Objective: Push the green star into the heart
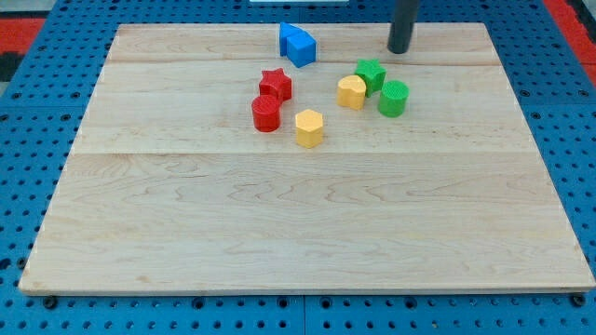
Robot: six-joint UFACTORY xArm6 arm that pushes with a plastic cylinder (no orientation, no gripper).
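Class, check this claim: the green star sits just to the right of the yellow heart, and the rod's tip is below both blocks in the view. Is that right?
One thing is wrong. My tip is above both blocks, toward the view's top, not below them. The camera view shows it. The green star does sit just right of the yellow heart.

Colours only: pale wood-grain board, set on a blue pegboard surface dotted with holes. Red star, red cylinder, blue block, yellow hexagon, yellow heart, green star, green cylinder. Rod seen as dark grey, my tip included.
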